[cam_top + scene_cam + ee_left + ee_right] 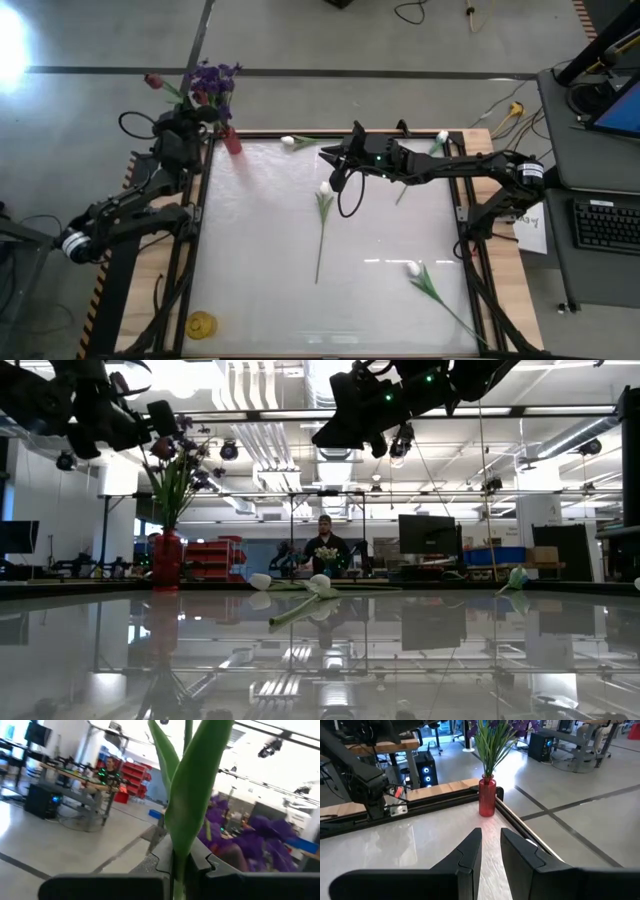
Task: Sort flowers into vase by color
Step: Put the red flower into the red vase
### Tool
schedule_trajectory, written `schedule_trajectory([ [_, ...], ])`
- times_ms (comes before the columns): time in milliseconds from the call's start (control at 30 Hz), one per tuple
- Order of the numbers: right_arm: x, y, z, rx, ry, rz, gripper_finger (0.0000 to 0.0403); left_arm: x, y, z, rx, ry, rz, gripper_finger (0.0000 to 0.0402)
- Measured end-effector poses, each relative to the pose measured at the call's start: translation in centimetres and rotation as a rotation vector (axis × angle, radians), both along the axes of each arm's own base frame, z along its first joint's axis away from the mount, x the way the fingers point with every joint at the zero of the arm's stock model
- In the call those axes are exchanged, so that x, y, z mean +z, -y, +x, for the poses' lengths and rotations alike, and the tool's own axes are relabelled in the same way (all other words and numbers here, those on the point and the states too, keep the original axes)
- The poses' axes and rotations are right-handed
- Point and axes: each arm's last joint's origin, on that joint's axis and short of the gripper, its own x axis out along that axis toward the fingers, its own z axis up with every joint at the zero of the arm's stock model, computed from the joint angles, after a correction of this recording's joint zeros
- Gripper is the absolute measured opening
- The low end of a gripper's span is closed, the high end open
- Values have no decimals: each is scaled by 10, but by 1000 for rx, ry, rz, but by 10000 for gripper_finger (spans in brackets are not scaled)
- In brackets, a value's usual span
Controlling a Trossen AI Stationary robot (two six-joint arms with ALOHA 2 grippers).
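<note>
A red vase [232, 140] stands at the table's far left corner with a bunch of purple blossoms [215, 78] in it. My left gripper [190, 120] is up beside that bunch, shut on the green stem of a dark red tulip [153, 80]. My right gripper [335, 160] hangs nearly shut and empty above the table's far middle. It is over a white tulip [325, 188] that lies flat on the table. Other white tulips lie at the far edge [288, 141], the far right [441, 137] and the near right [413, 268]. My left gripper pinches the tulip's green stem and leaf [179, 851] between its two fingers, which lie across the stem. The stem is held high above the table, close to the purple blossoms [250, 835]. The red blossom [163, 448] sits beyond the fingers. Where the stem's lower end is, I cannot tell.
A small yellow thing [202, 323] lies at the table's near left corner. The table's raised frame [200, 200] runs along its edges. A person [325, 545] is in the room behind the table. A desk with a keyboard [605, 225] stands to the right.
</note>
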Motion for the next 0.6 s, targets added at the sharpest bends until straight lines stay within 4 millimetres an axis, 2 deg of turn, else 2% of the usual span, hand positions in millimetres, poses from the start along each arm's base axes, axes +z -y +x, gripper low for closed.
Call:
schedule_trajectory([
  [200, 0, 0, 0, 0, 0, 0, 63, -7, 2, 7, -61, 28, -46, 0],
  [600, -2, -1, 0, -3, -8, 21, 63, -2, 12, 11, -115, 32, -30, 0],
])
